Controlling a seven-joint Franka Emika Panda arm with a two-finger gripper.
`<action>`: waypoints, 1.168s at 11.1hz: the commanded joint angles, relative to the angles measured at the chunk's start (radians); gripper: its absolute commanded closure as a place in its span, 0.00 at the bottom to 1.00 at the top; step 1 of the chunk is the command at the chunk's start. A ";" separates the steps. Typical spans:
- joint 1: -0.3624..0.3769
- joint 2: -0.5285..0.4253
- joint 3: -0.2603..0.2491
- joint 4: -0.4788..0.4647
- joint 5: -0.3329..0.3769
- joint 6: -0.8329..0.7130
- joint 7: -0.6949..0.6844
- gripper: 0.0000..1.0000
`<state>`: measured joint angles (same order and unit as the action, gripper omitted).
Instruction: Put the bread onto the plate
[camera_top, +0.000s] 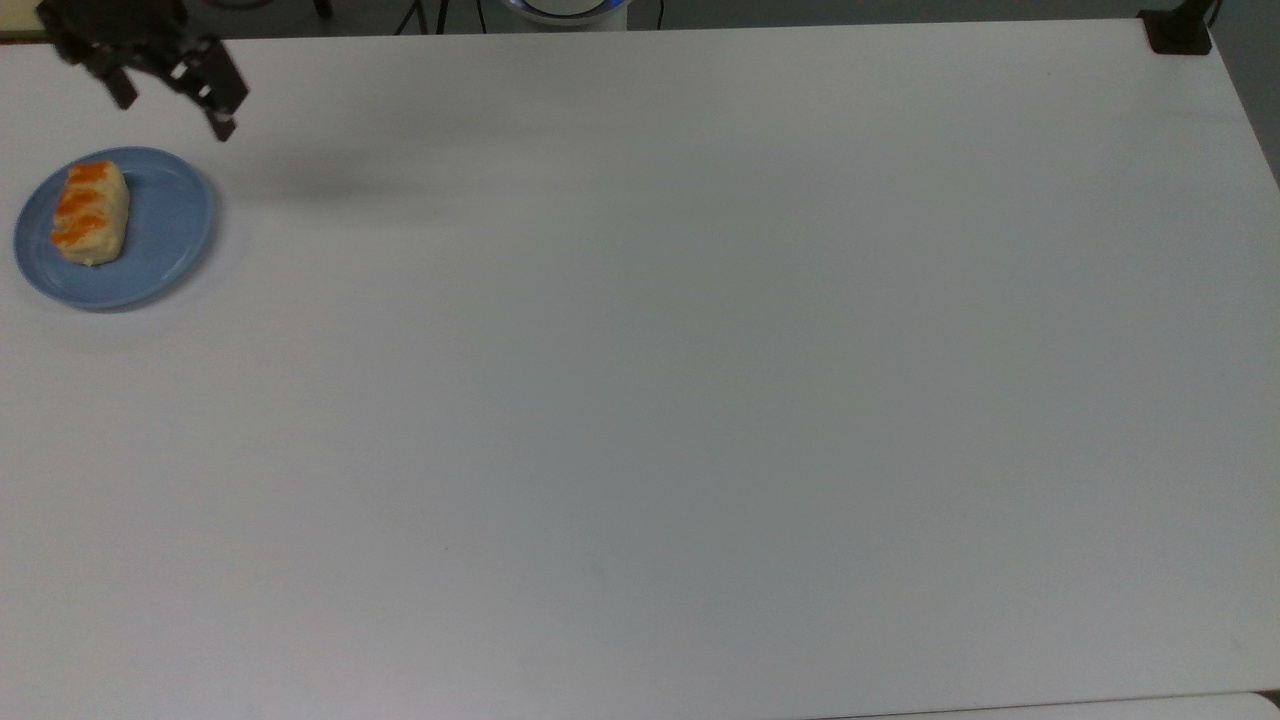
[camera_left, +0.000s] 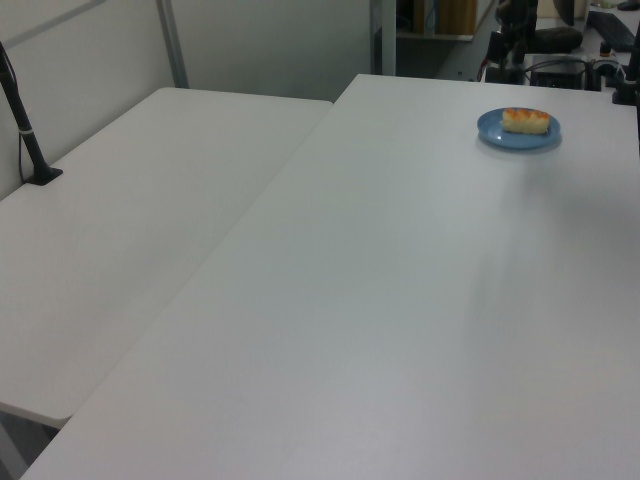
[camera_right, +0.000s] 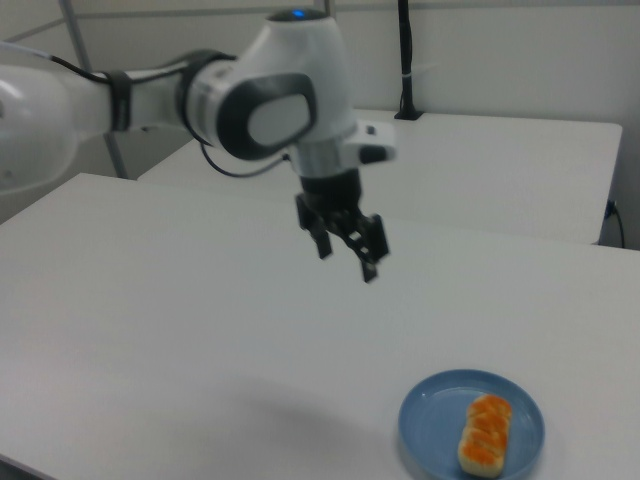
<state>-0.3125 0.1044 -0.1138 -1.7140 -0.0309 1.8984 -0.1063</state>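
Observation:
The bread (camera_top: 90, 212) is a pale roll with orange stripes lying flat on the light-blue plate (camera_top: 160, 250) at the top view's far left. It also lies on the plate (camera_right: 430, 425) in the right view, as the bread (camera_right: 485, 432), and in the left view as the bread (camera_left: 526, 120) on the plate (camera_left: 500, 135). My gripper (camera_top: 170, 105) hangs open and empty, raised well above the table and apart from the plate. In the right view the gripper (camera_right: 346, 253) floats up and to the left of the plate.
The wide white table (camera_top: 700, 380) carries nothing but the plate. A second white table (camera_left: 130, 230) adjoins it on the left view's left. A black post base (camera_top: 1178, 35) sits at the top view's upper right corner.

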 joint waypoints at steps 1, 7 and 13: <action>0.143 -0.083 -0.023 -0.003 0.014 -0.094 0.205 0.00; 0.241 -0.095 0.091 0.040 -0.004 -0.150 0.282 0.00; 0.230 -0.107 0.097 0.116 0.009 -0.229 0.138 0.00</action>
<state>-0.0720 0.0109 -0.0288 -1.6105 -0.0309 1.6998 0.0482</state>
